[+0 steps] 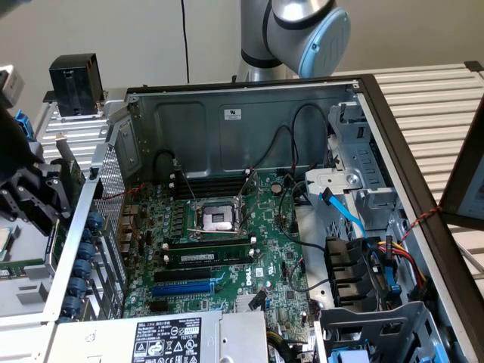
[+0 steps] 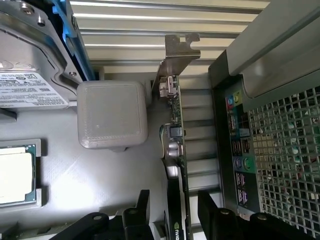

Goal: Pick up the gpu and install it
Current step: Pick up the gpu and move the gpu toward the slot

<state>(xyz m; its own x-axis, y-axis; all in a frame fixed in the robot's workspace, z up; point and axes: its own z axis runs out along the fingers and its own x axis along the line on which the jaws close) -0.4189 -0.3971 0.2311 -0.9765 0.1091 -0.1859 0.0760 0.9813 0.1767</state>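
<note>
Black two-fingered gripper [image 2: 174, 200] outside open grey metal computer case [image 1: 242, 113], just beside its perforated rear wall [image 2: 285, 150]. Fingers [image 2: 140, 210] released, spread wide, one on each side of gpu [image 2: 177, 125]: small green circuit-board card, black plastic shroud, bent metal end bracket. Neither finger seen touching card. Card stands on edge outside case, close along coloured port panel [image 2: 239, 150], not seated in large green motherboard [image 1: 227, 234]. Pale grey square block [image 2: 112, 115] just beside gpu, on side away from case.

Silver arm [image 1: 257, 30], blue cap [image 1: 327, 41], blk pincer [image 2: 174, 197]
</note>
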